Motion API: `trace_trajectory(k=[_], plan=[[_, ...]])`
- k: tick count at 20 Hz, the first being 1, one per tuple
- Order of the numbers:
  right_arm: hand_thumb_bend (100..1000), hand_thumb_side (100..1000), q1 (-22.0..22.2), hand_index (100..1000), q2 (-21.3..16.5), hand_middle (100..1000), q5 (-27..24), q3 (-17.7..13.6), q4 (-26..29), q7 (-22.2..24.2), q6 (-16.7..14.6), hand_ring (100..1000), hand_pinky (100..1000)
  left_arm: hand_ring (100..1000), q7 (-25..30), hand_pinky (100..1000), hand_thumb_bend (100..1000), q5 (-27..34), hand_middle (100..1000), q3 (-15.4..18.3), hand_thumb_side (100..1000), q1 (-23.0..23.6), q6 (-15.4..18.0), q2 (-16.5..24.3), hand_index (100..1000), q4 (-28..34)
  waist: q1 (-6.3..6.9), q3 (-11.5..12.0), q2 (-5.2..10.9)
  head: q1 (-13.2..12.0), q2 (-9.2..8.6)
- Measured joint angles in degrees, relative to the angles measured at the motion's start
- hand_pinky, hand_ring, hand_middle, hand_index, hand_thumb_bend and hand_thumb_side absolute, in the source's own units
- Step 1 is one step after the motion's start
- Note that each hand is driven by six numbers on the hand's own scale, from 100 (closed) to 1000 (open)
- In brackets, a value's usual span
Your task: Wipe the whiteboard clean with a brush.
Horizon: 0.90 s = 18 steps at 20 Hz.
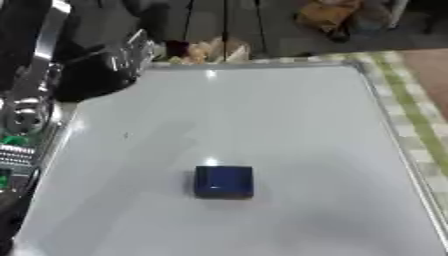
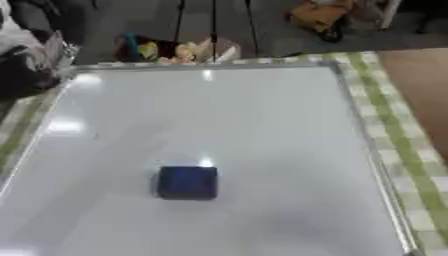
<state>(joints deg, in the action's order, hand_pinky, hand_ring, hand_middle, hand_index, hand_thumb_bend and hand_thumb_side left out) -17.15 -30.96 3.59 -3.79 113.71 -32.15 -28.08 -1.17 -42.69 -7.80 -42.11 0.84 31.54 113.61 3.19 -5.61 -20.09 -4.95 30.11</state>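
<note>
An oblong blue eraser brush [image 1: 224,182] lies alone on the glossy whiteboard [image 1: 262,115], near its front; a black-and-silver arm [image 1: 52,65] at left hides its hand's state; checked cloth [image 2: 394,130] borders right.

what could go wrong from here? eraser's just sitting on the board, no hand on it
1. The eraser lies free on the whiteboard, nothing holding it. A clumsy reach could likely push it across the smooth board instead of picking it up.
2. The left arm sits at the board's far left corner, its hand not clearly visible; the right hand is out of view. Coming across to the eraser, the arm might clip the board's frame.
</note>
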Motion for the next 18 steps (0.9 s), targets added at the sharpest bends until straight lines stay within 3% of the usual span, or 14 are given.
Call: trace_trajectory(k=[2, 7, 8, 10, 13, 16, 18], plan=[[100, 788, 0.0, 770, 0.0, 575, -0.1, 0.1, 0.0, 0.1, 0.1, 672, 699, 680, 2.0, 544, 431, -0.7, 737, -1.2, 848, -0.5, -0.5, 1.1, 131, 0.0, 0.18, -0.1, 0.0, 0.0, -0.03], [100, 787, 0.0, 771, 0.0, 574, -0.2, 0.3, 0.0, 0.3, 0.2, 672, 699, 759, 7.7, 601, 475, -2.2, 794, -3.9, 835, -1.3, -1.2, 3.5, 132, 0.0, 0.32, -0.3, 0.0, 0.0, -0.04], [100, 787, 0.0, 771, 0.0, 573, -0.2, 0.3, 0.0, 0.4, 0.3, 671, 699, 781, 9.1, 617, 527, -2.3, 805, -4.5, 813, -1.3, -1.2, 4.0, 115, 0.0, 0.41, -0.4, 0.0, 0.0, -0.04], [100, 786, 0.0, 771, 0.0, 573, -0.2, 0.4, 0.0, 0.5, 0.3, 671, 699, 786, 11.9, 620, 579, -2.4, 801, -5.4, 797, -1.4, -1.1, 4.9, 100, 0.0, 0.57, -0.4, 0.0, 0.0, -0.04], [100, 765, 0.0, 771, 0.0, 571, -0.2, 0.7, 0.0, 0.7, 0.4, 671, 699, 792, 16.4, 636, 588, -2.7, 791, -6.9, 788, -1.6, -0.6, 6.2, 103, 0.0, 0.58, -0.5, 0.0, 0.0, -0.04], [100, 786, 0.0, 771, 0.0, 571, -0.2, 0.7, 0.0, 1.0, 0.4, 671, 700, 814, 22.1, 689, 519, -2.1, 833, -8.3, 785, -1.6, -0.3, 7.4, 202, 0.0, 0.59, -0.6, 0.0, 0.0, -0.04], [100, 786, 0.0, 771, 0.0, 570, -0.2, 0.9, 0.0, 1.1, 0.5, 670, 700, 814, 27.1, 697, 533, -1.7, 828, -9.2, 798, -1.4, 0.1, 8.3, 289, 0.0, 0.6, -0.6, 0.0, 0.0, -0.04]])
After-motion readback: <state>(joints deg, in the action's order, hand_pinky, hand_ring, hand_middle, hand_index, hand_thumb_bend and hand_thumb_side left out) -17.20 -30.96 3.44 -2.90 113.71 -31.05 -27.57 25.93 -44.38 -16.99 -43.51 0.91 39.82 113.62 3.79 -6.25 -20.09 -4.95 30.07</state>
